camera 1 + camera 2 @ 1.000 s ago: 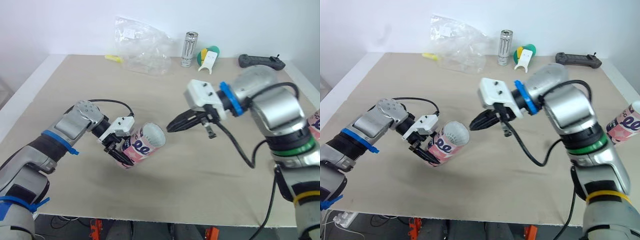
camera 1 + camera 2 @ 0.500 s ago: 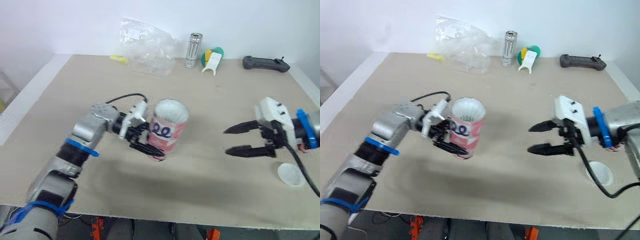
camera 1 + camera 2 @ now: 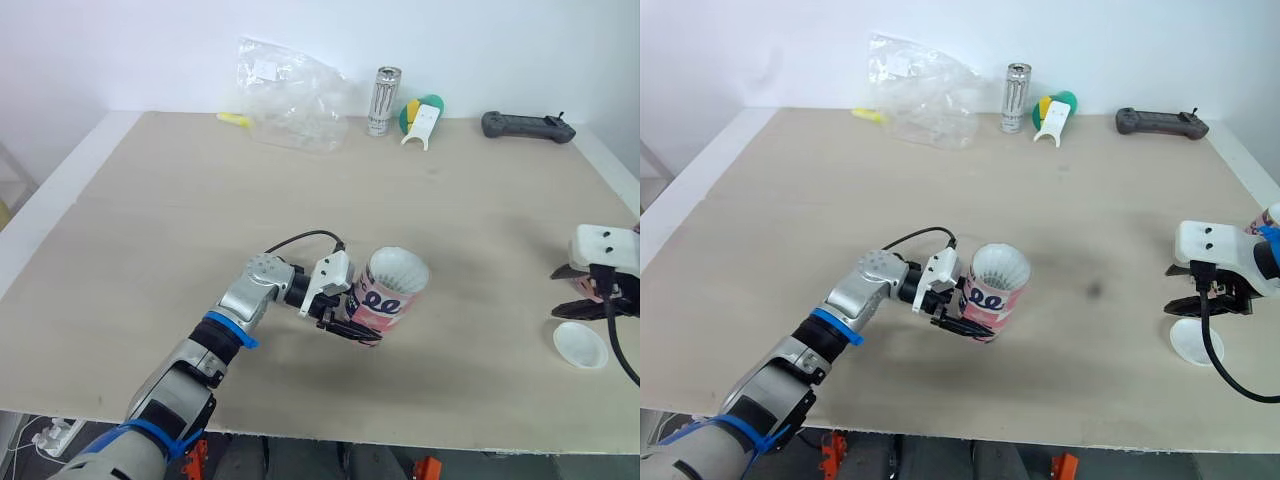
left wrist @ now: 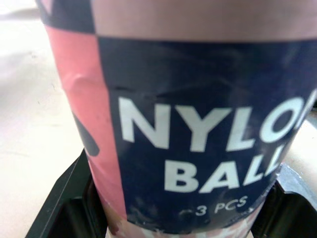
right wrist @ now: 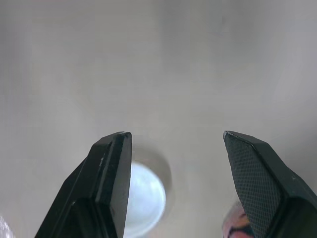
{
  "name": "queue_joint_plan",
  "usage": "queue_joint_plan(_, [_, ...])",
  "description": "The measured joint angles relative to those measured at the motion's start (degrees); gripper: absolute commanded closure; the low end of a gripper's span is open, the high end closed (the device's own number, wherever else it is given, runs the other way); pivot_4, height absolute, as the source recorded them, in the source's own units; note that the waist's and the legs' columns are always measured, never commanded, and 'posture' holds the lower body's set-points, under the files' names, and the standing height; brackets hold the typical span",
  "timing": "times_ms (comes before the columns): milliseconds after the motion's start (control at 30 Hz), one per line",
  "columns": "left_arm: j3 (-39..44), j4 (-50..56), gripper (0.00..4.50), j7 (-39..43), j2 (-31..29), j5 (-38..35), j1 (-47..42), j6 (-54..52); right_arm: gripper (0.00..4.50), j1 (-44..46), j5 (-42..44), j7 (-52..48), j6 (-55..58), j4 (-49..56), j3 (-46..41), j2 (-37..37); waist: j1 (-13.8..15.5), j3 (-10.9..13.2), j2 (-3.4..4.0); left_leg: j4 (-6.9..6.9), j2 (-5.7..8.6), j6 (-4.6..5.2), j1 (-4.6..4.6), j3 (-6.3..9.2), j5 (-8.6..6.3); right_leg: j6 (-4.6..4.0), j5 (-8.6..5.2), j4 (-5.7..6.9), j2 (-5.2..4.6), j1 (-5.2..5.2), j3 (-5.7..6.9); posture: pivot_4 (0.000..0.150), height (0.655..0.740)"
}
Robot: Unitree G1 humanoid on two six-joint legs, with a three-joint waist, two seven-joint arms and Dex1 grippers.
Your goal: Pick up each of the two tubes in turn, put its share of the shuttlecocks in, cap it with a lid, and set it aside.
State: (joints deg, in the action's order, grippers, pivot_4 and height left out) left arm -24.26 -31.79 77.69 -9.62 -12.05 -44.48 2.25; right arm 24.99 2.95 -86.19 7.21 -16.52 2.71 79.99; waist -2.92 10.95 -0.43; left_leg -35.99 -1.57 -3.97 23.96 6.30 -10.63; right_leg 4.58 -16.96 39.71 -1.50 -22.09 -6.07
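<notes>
My left gripper (image 3: 345, 318) is shut on a pink and navy tube (image 3: 388, 295) printed "NYLON BALL" (image 4: 198, 124), tilted just above the table's middle front. A white shuttlecock skirt (image 3: 998, 268) shows in its open mouth. At the right edge my right gripper (image 3: 1180, 287) stands open with nothing between its fingers. A round white lid (image 3: 1195, 342) lies on the table just this side of it, and through the fingers in the right wrist view the lid (image 5: 143, 198) shows too. A bit of a second pink tube (image 3: 1270, 215) peeks in at the far right.
Along the back edge lie a crumpled clear plastic bag (image 3: 290, 90), a small yellow object (image 3: 232, 118), an upright can (image 3: 383, 100), a green, yellow and white item (image 3: 420, 115) and a black controller (image 3: 525, 125). The table's right edge runs close to my right gripper.
The camera has barely shifted. My right gripper drew back from the tube's mouth, opened, and moved right to hover by the lid. My left arm carried the tube toward the middle.
</notes>
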Motion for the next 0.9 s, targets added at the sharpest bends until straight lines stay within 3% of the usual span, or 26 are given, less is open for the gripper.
queue_joint_plan(133, [-0.2,-3.8,1.32,-0.7,0.5,1.8,-0.1,6.6,1.28,-0.7,-3.4,0.8,-2.4,-1.8,2.3,-0.1,0.1,0.0,-0.01,0.04,-0.01,0.05,-0.58,-0.08,0.03,0.27,0.36,-0.71,-0.01,0.84,-0.11,0.150,0.7400])
queue_joint_plan(433, [0.6,-4.6,1.32,0.5,-0.4,2.0,0.0,8.4,1.28,-1.9,-10.8,3.8,-7.4,-6.6,6.4,-0.4,-1.0,-0.1,0.23,0.11,-0.02,0.08,-0.73,-0.33,0.06,0.40,0.48,-0.75,-0.01,0.87,-0.39,0.150,0.7400])
queue_joint_plan(900, [1.6,-1.3,1.32,1.1,-1.2,2.0,1.7,4.8,1.28,10.4,-14.4,2.5,-9.2,-17.4,9.1,-6.7,-1.7,-0.1,0.22,0.37,-0.02,0.12,-0.80,-0.35,0.08,0.35,0.42,-0.75,0.02,0.83,-0.46,0.150,0.7400])
